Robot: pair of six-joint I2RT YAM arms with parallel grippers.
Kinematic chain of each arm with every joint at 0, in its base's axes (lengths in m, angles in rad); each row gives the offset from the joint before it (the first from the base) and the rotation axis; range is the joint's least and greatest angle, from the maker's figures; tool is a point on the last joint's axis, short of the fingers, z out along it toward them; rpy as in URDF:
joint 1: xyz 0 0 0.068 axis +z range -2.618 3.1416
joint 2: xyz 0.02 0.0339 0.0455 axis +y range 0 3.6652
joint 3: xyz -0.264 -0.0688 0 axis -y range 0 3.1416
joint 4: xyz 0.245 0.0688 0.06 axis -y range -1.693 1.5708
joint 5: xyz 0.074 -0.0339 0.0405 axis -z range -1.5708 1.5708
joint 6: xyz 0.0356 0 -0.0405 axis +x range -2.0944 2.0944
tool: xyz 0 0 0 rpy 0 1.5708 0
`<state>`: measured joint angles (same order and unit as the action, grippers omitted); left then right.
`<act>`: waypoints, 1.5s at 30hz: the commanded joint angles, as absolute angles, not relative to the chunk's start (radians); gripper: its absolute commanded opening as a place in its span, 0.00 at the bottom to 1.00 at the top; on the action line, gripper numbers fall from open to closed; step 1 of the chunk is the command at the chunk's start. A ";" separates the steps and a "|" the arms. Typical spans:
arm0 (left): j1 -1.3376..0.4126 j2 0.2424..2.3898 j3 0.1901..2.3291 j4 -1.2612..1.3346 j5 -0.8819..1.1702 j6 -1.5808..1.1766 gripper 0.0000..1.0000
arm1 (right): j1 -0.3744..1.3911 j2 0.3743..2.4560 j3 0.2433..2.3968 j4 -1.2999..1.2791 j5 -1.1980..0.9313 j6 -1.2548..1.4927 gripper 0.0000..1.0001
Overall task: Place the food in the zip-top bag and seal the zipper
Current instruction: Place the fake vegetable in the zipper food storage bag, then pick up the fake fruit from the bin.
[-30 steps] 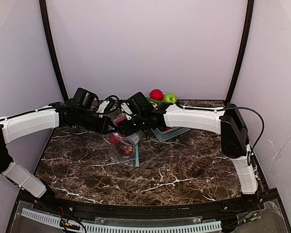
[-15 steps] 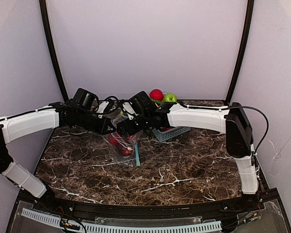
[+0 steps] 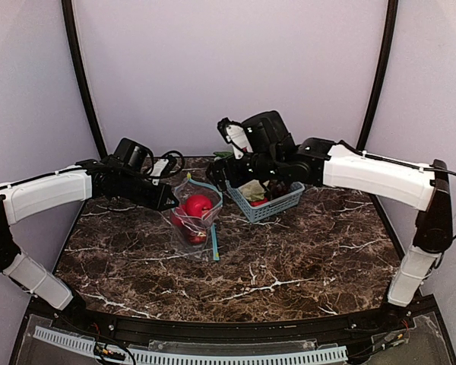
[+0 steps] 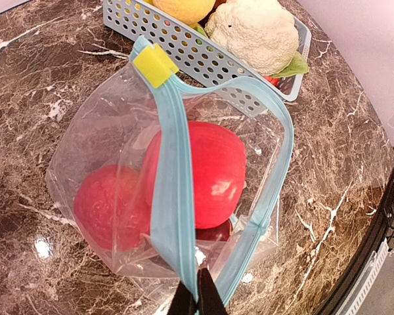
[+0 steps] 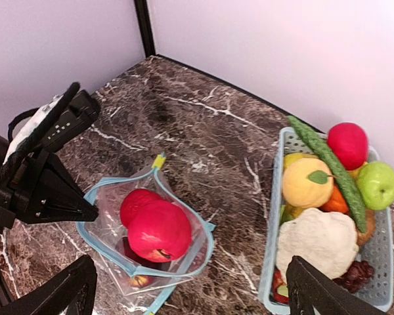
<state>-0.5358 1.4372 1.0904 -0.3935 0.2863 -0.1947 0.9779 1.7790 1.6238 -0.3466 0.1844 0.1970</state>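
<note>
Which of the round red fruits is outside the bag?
The red fruit at the basket's far end, beside the green apple; the others are inside the bag.

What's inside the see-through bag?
In the bag, a big red apple lies on top, a second red fruit beside it. Under them something dark red peeks out, mostly covered, so I cannot tell what.

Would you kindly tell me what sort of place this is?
Probably a robotics lab cell: plain walls box in a marble-patterned table, two arms work over it, toy food fills a basket.
</note>
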 commanded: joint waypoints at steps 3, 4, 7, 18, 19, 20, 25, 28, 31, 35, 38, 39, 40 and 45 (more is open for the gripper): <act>-0.531 1.410 1.098 -0.407 0.291 -0.186 0.01 | 0.892 1.676 1.534 -0.422 0.336 0.216 0.99; -0.531 1.411 1.097 -0.407 0.293 -0.187 0.01 | 0.872 1.671 1.527 -0.428 0.334 0.222 0.99; -0.531 1.417 1.099 -0.405 0.299 -0.188 0.01 | 0.796 1.673 1.519 -0.432 0.305 0.233 0.99; -0.531 1.426 1.098 -0.407 0.298 -0.186 0.01 | 0.586 1.862 1.629 -0.391 0.183 0.280 0.99; -0.531 1.427 1.099 -0.407 0.298 -0.186 0.01 | 0.576 1.886 1.647 -0.386 0.178 0.286 0.98; -0.531 1.428 1.099 -0.407 0.300 -0.186 0.01 | 0.567 1.910 1.666 -0.382 0.172 0.286 0.98; -0.531 1.437 1.098 -0.406 0.313 -0.191 0.00 | 0.526 2.023 1.788 -0.375 0.158 0.294 0.96; -0.530 1.439 1.101 -0.406 0.323 -0.193 0.01 | 0.505 2.088 1.849 -0.371 0.155 0.301 0.95; -0.531 1.440 1.100 -0.405 0.326 -0.193 0.01 | 0.488 2.148 1.908 -0.366 0.148 0.295 0.95; -0.531 1.441 1.100 -0.405 0.328 -0.194 0.01 | 0.474 2.223 1.993 -0.377 0.146 0.288 0.95; -0.531 1.442 1.100 -0.406 0.333 -0.196 0.01 | 0.470 2.278 2.052 -0.393 0.149 0.282 0.95; -0.530 1.443 1.100 -0.405 0.334 -0.196 0.01 | 0.469 2.292 2.067 -0.395 0.149 0.278 0.95; -0.531 1.444 1.100 -0.405 0.336 -0.197 0.01 | 0.469 2.304 2.079 -0.396 0.147 0.278 0.95; -0.531 1.445 1.100 -0.406 0.344 -0.200 0.01 | 0.466 2.362 2.133 -0.394 0.157 0.255 0.94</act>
